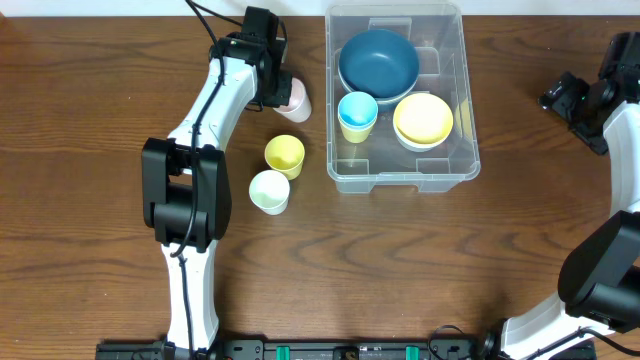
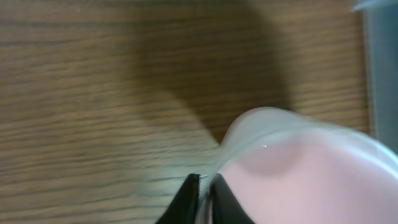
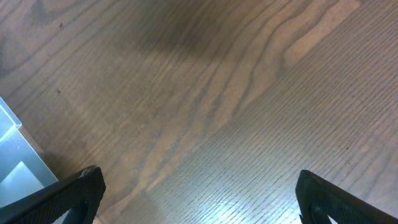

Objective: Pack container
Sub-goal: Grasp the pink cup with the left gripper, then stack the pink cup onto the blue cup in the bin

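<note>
The container [image 1: 470, 100] is a clear plastic bin at the back middle of the table. It holds a dark blue bowl [image 1: 378, 62], a light blue cup [image 1: 357, 115] and a yellow bowl [image 1: 423, 120]. Left of it, a pink cup [image 1: 295, 98] sits under my left gripper [image 1: 275, 88]. In the left wrist view that gripper [image 2: 204, 180] is shut on the rim of the pink cup [image 2: 298, 180], one finger inside and one outside. My right gripper [image 1: 560, 97] hovers over bare wood to the right of the container, open and holding nothing [image 3: 199, 179].
A yellow cup [image 1: 284, 156] and a pale white-green cup [image 1: 269, 191] stand on the table in front of the pink one. The bin's edge shows in the left wrist view [image 2: 379, 62], and its corner in the right wrist view [image 3: 15, 155].
</note>
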